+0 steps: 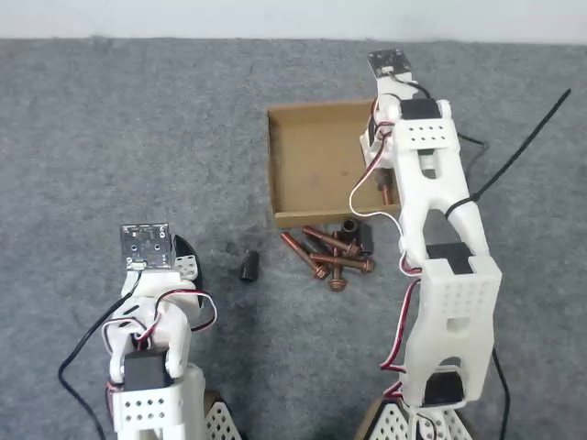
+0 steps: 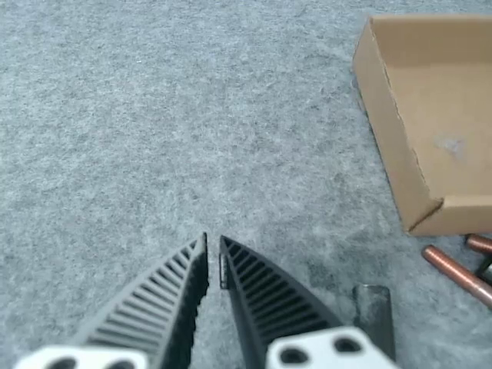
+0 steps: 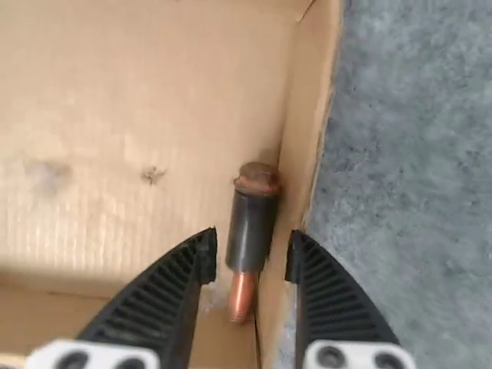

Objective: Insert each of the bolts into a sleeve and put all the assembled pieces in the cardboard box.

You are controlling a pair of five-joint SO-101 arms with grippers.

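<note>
In the right wrist view, one bolt pushed into a black sleeve [image 3: 250, 221] lies inside the cardboard box [image 3: 115, 115], against its side wall. My right gripper [image 3: 250, 247] is open, a finger on each side of that piece with gaps showing. From above, the right arm reaches over the box [image 1: 307, 156]. Several loose copper bolts [image 1: 328, 253] lie in a pile just in front of the box, with a black sleeve [image 1: 367, 237] among them. Another sleeve [image 1: 249, 266] lies alone to the left. My left gripper [image 2: 213, 246] is shut and empty above the carpet, near that lone sleeve [image 2: 374, 306].
Grey carpet [image 1: 138, 128] covers the table, with free room to the left of and beyond the box. The left wrist view shows the box's near corner [image 2: 419, 207] and some bolts [image 2: 455, 274]. Cables hang along the right arm [image 1: 449, 275].
</note>
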